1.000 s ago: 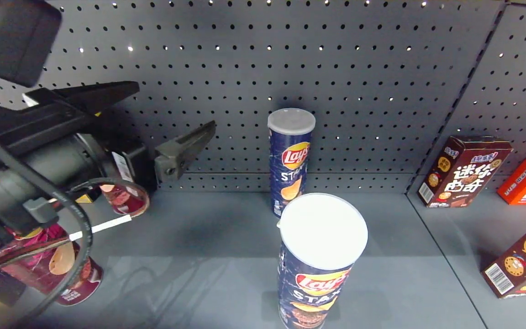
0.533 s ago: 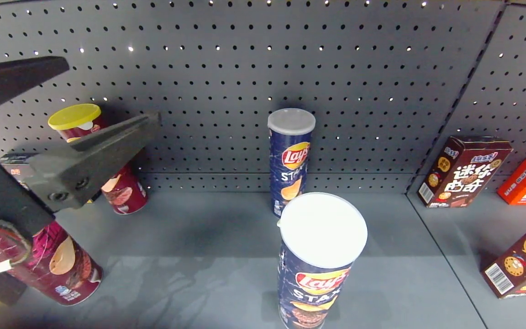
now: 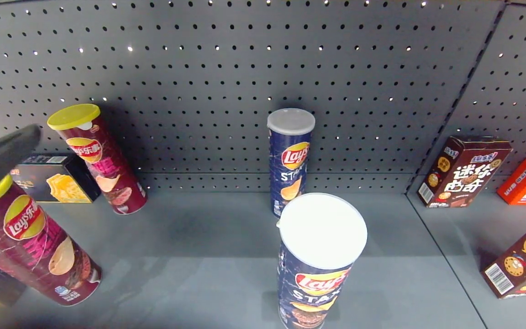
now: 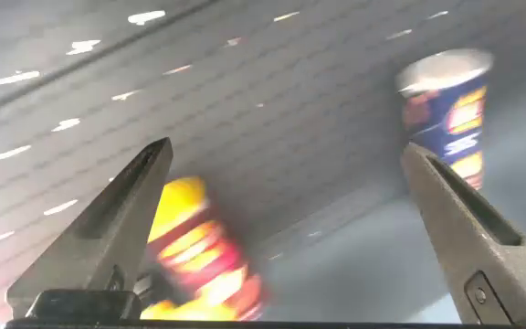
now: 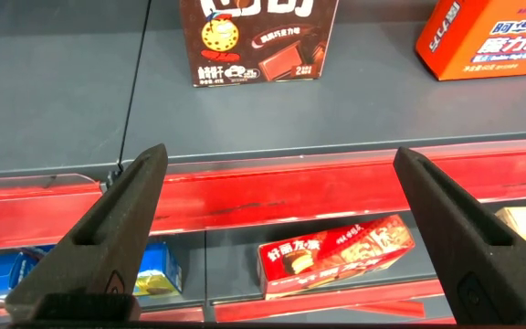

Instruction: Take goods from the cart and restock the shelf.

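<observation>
Plainly, left gripper [image 4: 286, 151] and right gripper [image 5: 283, 153] gape empty; lidded chip cans [image 3: 290, 160] stand shelved.

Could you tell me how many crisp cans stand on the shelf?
4: rear maroon can, left; front maroon can, left edge; rear blue can, centre; front blue can before it. None seem hidden.

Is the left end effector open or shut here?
Open. The left end effector has its fingers wide apart, gripping nothing.
</observation>
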You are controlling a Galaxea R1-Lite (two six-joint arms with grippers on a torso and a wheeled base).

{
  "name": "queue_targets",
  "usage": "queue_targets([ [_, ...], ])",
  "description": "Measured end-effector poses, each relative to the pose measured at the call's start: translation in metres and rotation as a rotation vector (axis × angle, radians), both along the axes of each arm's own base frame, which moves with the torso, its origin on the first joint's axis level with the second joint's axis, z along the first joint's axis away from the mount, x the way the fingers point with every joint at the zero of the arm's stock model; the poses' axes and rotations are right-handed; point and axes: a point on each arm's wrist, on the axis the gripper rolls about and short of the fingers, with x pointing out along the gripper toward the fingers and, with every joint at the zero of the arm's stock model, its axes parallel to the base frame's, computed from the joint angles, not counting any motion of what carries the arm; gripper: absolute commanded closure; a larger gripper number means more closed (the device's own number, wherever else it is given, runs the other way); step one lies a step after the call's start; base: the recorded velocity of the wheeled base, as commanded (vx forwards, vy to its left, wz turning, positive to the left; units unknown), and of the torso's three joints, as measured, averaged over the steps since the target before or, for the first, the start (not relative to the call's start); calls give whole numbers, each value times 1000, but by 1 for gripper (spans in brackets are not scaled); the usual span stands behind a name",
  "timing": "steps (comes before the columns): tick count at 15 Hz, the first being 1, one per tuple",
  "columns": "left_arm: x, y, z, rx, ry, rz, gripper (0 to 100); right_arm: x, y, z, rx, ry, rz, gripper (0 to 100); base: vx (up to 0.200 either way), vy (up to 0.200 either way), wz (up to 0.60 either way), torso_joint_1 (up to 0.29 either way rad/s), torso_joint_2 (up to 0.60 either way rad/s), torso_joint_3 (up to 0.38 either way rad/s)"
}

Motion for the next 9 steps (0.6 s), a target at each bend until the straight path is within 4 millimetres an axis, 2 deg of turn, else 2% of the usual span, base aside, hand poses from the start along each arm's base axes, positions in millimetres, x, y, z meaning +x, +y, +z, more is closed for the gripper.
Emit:
queue_targets([
  [2,-34,23,-21,-22,-9,83,0,0,0,0,0,0,0,0,0,0,0,0,0,0],
  [5,-89,38,-80,-83,-40,156,0,0,0,0,-1,0,0,0,0,0,0,0,0,0],
  [6,-96,39,-107,-87,-13,169,0,0,0,0,0,0,0,0,0,0,0,0,0,0],
  [7,-93,38,-146,-65,111,181,0,0,0,0,0,0,0,0,0,0,0,0,0,0],
  [9,-89,36,-197,-40,317,193,0,0,0,0,0,0,0,0,0,0,0,0,0,0],
])
